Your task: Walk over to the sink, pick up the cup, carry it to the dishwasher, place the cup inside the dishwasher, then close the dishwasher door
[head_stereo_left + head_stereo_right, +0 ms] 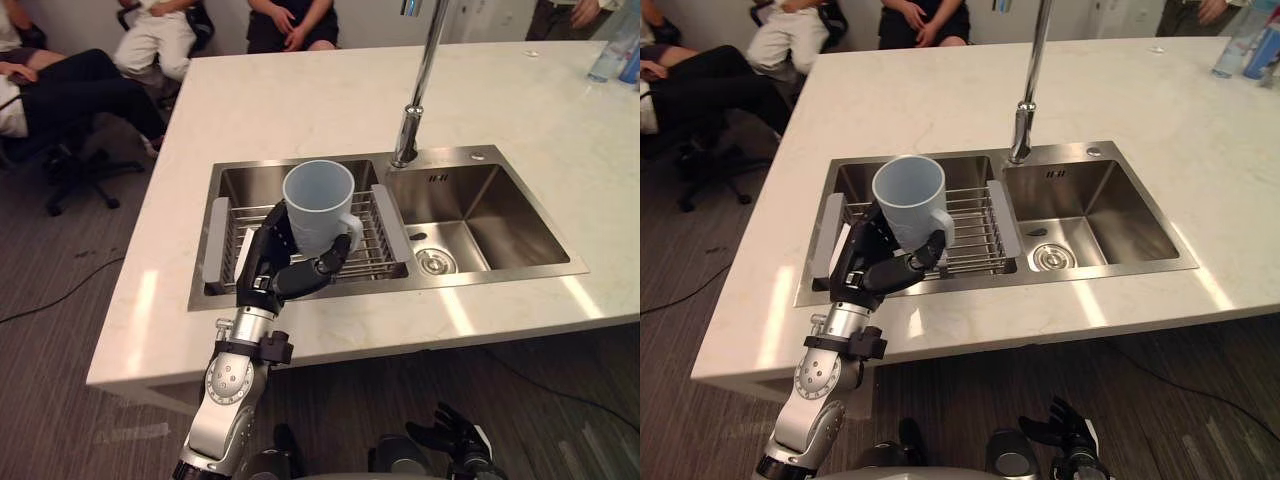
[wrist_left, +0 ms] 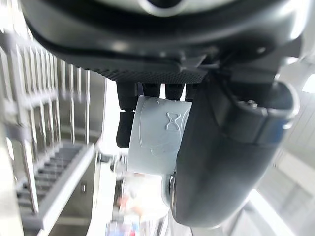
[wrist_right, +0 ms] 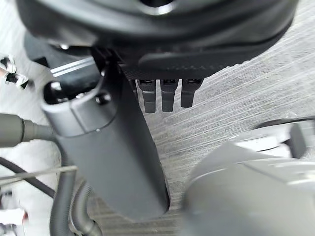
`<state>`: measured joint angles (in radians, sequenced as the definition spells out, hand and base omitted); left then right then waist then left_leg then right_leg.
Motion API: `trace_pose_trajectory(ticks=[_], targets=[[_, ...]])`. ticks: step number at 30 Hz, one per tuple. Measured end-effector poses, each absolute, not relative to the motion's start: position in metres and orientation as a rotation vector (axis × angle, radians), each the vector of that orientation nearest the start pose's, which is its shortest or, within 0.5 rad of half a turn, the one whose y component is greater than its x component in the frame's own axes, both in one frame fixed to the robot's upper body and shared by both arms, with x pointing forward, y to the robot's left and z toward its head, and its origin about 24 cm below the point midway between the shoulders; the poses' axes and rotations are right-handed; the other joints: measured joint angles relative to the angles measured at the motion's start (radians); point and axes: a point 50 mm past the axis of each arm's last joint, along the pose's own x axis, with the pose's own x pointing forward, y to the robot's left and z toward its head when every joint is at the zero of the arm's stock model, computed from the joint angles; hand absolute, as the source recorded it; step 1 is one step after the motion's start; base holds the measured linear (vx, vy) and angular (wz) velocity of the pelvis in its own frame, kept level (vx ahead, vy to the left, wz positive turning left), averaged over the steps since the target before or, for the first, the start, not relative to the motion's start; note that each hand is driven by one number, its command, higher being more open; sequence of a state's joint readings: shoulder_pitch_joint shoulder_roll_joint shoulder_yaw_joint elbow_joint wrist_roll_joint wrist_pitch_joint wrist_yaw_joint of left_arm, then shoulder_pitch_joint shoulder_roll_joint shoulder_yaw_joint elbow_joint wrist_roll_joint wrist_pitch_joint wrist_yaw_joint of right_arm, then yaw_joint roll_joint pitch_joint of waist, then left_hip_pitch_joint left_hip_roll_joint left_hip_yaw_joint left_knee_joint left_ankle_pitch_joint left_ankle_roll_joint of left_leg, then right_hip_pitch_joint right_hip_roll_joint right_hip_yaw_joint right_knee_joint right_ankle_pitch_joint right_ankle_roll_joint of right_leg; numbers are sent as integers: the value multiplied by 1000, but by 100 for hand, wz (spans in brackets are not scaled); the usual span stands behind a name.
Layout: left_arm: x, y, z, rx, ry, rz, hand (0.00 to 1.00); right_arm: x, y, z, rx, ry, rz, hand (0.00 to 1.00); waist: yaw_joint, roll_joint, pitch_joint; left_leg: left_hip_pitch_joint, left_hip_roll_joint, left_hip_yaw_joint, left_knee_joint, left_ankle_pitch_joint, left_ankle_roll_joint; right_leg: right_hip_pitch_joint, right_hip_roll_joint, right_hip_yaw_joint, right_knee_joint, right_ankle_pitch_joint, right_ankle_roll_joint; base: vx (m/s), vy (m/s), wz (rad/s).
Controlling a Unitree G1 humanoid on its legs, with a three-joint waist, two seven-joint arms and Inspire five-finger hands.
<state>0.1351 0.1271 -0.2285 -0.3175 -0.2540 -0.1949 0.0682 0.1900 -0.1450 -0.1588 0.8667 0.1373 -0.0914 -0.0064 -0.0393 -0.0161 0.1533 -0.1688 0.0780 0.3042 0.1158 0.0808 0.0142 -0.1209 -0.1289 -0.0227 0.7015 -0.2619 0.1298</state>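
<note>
A pale blue cup with a handle is held upright above the left basin of the steel sink. My left hand is shut on the cup, fingers behind it and thumb across its lower front. The left wrist view shows the cup pinched between the fingers and the thumb. Down at my side hangs my right hand, fingers relaxed and holding nothing. In the right wrist view its fingers point at the floor.
A wire dish rack lies in the left basin under the cup. A tall faucet rises behind the sink's divider. The sink sits in a white marble island. People sit on chairs beyond the island's far left. Bottles stand at the far right.
</note>
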Motion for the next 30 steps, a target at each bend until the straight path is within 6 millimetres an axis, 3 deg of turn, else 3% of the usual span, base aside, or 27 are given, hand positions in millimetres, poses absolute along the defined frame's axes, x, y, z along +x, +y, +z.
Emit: trace_pose_trajectory(ticks=[1, 2, 3, 4, 6, 7, 8, 9, 10, 13, 15, 16, 18, 27, 30], targets=[[216, 124, 97, -220, -324, -144, 30, 94, -238, -141, 31, 923, -333, 90, 9, 18, -9, -22, 10, -9, -3, 8, -10, -4, 15, -6, -34, -2, -2, -209, -134, -3], [215, 124, 100, -229, -339, -138, 30, 106, -240, -136, 15, 888, -322, 90, 44, 38, -20, -76, 30, -44, -20, 73, -13, 30, 57, -10, -193, -52, -48, -167, -79, -10], [216, 125, 101, -227, -346, -139, 30, 111, -238, -135, 20, 874, -319, 90, 45, 22, -14, -89, 30, -42, -18, 89, -16, 38, 55, -11, -227, -76, -64, -243, -159, 6], [218, 125, 102, -227, -346, -138, 30, 122, -240, -131, 13, 840, -326, 90, 35, 34, 10, -109, 45, -64, -14, 116, -18, 50, 76, -30, -268, -82, -85, -270, -160, 34], [216, 124, 96, -225, -314, -133, 30, 123, -243, -130, 20, 833, -345, 90, 27, 49, 20, -112, 71, -100, 2, 137, -34, 68, 109, -51, -270, -67, -102, -291, -124, 37], [214, 125, 93, -227, -299, -126, 30, 122, -243, -130, 25, 829, -359, 90, 23, 50, 21, -107, 71, -135, -16, 175, -65, 74, 110, -79, -275, -59, -127, -323, -73, 61], [214, 121, 94, -230, -303, -144, 30, 120, -247, -129, 31, 821, -389, 90, 15, 36, 31, -125, 59, -161, 52, 128, -86, 72, 94, -123, -270, -55, -148, -329, -66, 71], [214, 119, 95, -235, -305, -154, 30, 119, -248, -130, 33, 825, -404, 90, 16, 36, 32, -135, 53, -159, 123, 79, -65, 69, 86, -132, -270, -51, -155, -297, -45, 65], [213, 116, 95, -238, -307, -169, 30, 116, -254, -129, 25, 825, -434, 90, 22, 36, 31, -131, 41, -156, 241, -16, -48, 62, 68, -139, -274, -44, -162, -222, -26, 34], [213, 111, 97, -245, -320, -196, 30, 115, -253, -129, 24, 828, -433, 90, 20, 44, 22, -33, 44, -156, 323, -191, -71, 47, 43, -157, -321, 5, -160, -203, 52, 30], [213, 106, 98, -255, -321, -210, 30, 109, -251, -131, 30, 842, -434, 90, 9, 59, 5, 50, 44, -153, 238, -242, -88, 37, 35, -182, -339, 33, -133, -52, 103, 40], [215, 105, 99, -255, -325, -214, 30, 108, -247, -133, 43, 851, -433, 90, 9, 61, 0, 95, 19, -154, 118, -210, -71, 28, 20, -182, -344, 44, -117, -22, 112, 19], [216, 107, 97, -249, -315, -195, 30, 106, -240, -135, 63, 852, -422, 90, 2, 57, -13, 104, -7, -157, 46, -167, -57, 38, 8, -192, -403, 86, -95, -5, 154, 16], [215, 115, 94, -243, -306, -146, 30, 107, -233, -136, 81, 852, -417, 90, 6, 42, -32, 112, -35, -165, 23, -149, -30, 77, -2, -201, -481, 145, -84, -26, 72, 5], [211, 119, 88, -244, -279, -121, 30, 96, -233, -140, 77, 885, -423, 90, 10, 40, -52, 117, -47, -196, -1, -130, -27, 106, -4, -234, -510, 155, -74, -38, -1, 32]])
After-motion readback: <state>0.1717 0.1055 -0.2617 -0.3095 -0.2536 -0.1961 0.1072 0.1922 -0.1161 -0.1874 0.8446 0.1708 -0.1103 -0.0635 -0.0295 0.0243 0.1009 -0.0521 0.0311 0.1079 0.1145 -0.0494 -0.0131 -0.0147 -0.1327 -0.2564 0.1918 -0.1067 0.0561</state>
